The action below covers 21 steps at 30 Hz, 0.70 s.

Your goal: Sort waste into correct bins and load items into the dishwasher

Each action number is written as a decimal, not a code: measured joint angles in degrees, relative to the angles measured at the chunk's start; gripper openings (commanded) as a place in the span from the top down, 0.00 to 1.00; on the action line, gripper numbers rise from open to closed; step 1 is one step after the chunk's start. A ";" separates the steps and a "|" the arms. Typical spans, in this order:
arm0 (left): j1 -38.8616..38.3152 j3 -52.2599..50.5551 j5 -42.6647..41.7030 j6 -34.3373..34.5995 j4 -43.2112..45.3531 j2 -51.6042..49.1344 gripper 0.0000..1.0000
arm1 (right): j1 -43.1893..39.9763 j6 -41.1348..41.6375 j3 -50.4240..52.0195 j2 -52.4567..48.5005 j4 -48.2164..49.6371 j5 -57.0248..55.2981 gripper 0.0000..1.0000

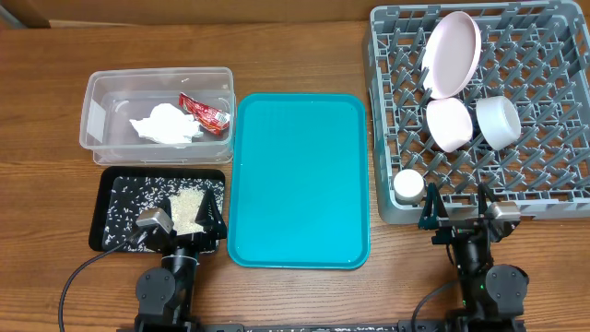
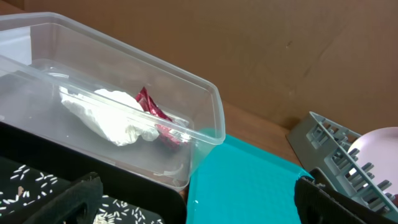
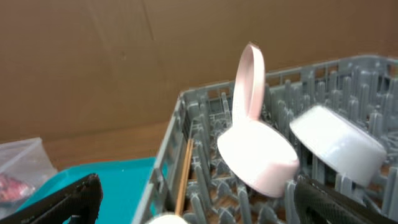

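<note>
Left pincer [image 1: 180, 226] and right pincer [image 1: 458, 219] both spread apart, holding nothing, at the near edge of the counter [image 1: 46, 55].
The left one hangs over the near end of the black tray [image 1: 103, 221], strewn with rice [image 1: 188, 210]. The right sits at the near rim of the rack [image 1: 387, 120]. Both arms are folded low, aimed at the far edge. Past the black tray, the clear tub [image 1: 92, 129], long side along the far edge, holds the napkin [image 1: 164, 124] and the red wrapper [image 1: 205, 112], which slants far-left to near-right. A teal tray [image 1: 300, 175] lies mid-counter. Toward the far right corner the plate [image 1: 452, 53] stands on edge, with the pink bowl [image 1: 449, 123] and grey-white bowl [image 1: 498, 120] tipped just nearer. Only the right wrist view shows the chopsticks [image 3: 183, 177], nearly upright at the rack's left wall.
</note>
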State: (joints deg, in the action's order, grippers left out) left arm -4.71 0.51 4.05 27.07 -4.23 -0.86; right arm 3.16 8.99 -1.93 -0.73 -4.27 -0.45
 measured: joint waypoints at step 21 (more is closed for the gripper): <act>0.00 0.00 0.00 0.00 0.00 0.00 0.00 | -0.09 -0.02 0.90 0.00 -0.87 0.20 0.00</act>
State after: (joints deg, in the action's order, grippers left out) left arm -4.71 0.51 4.05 27.07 -4.23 -0.86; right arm 3.07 8.97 -1.04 -0.73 -5.15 -0.25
